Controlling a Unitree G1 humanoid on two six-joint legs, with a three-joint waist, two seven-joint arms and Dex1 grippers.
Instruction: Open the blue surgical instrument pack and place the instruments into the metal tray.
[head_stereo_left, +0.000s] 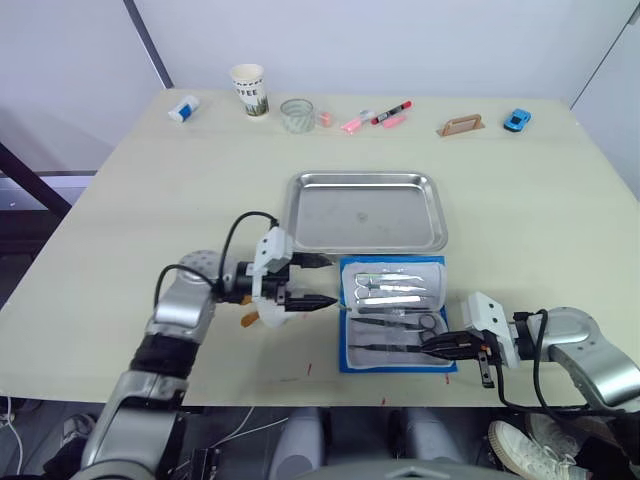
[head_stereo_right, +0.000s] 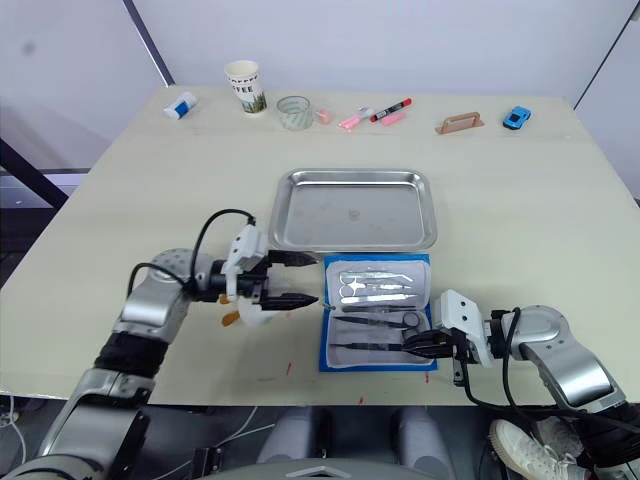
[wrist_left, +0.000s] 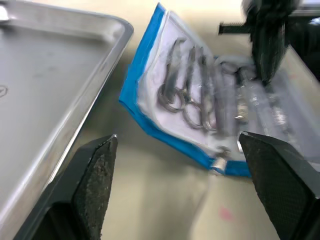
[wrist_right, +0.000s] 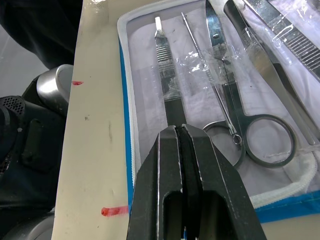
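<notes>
Right pincer (head_stereo_left: 440, 347), pressed together, sits on the open blue surgical instrument pack (head_stereo_left: 392, 313), over the instruments (head_stereo_left: 395, 305). Spread it first, then pinch one handle. Metal tray (head_stereo_left: 366, 211) waits at twelve o'clock; left pincer (head_stereo_left: 320, 281) spread at nine.

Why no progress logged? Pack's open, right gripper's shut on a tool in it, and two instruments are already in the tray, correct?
Not quite. The tray holds no instruments; both eye views show it bare. They all lie in the open pack. Nor is the right gripper holding a tool: the right wrist view shows it shut empty over a flat tool in the pack.
</notes>
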